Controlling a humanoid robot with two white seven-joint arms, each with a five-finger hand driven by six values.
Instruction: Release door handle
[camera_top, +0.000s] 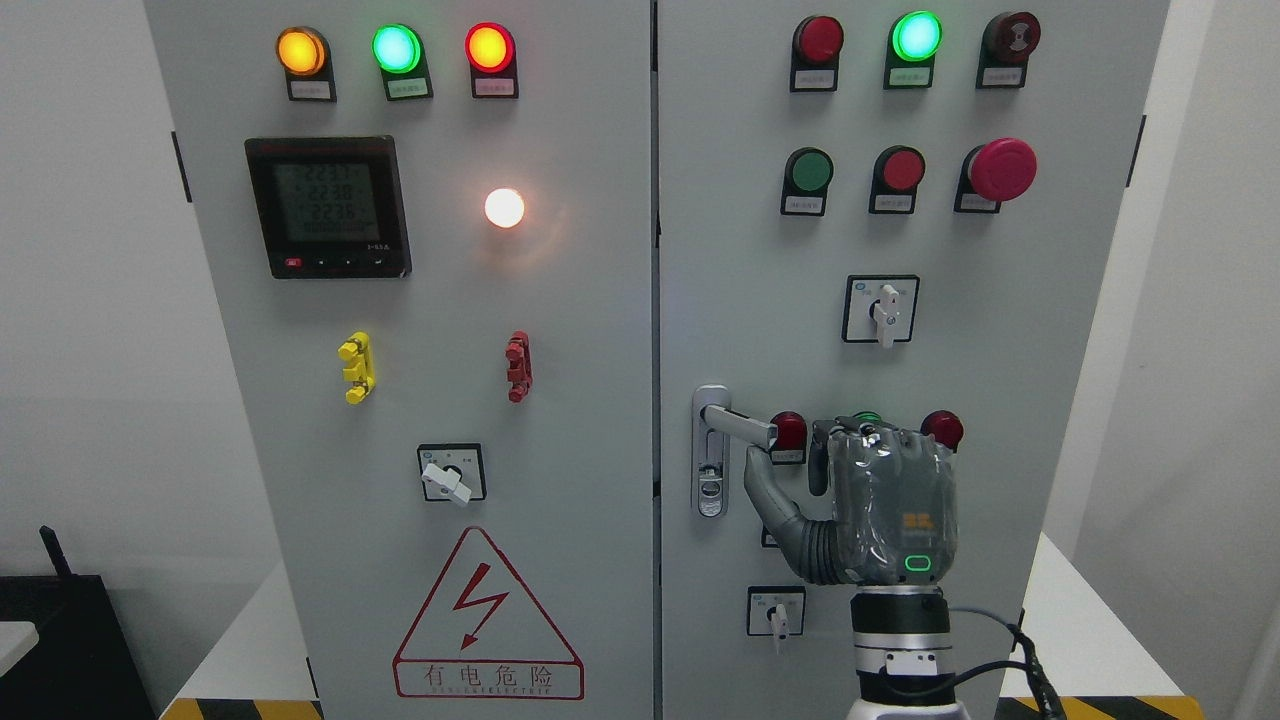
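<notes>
Although the right hand (880, 500) sat just right of the handle (738, 422), its fingers looked loosely curled and held nothing, with only the thumb tip just under the lever's free end, so the release seemed all but done. By my reading the next move called for drawing the hand straight back from the door (1050, 350). Near the door's left edge, the lever lay roughly level, long axis left-right, pointing right from its plate.

Grey electrical cabinet (560, 600) stands on a white platform (1080, 620) (hazard-striped along its front edge), the platform's bare surface showing at 4 and 8 o'clock of the cabinet's base.
</notes>
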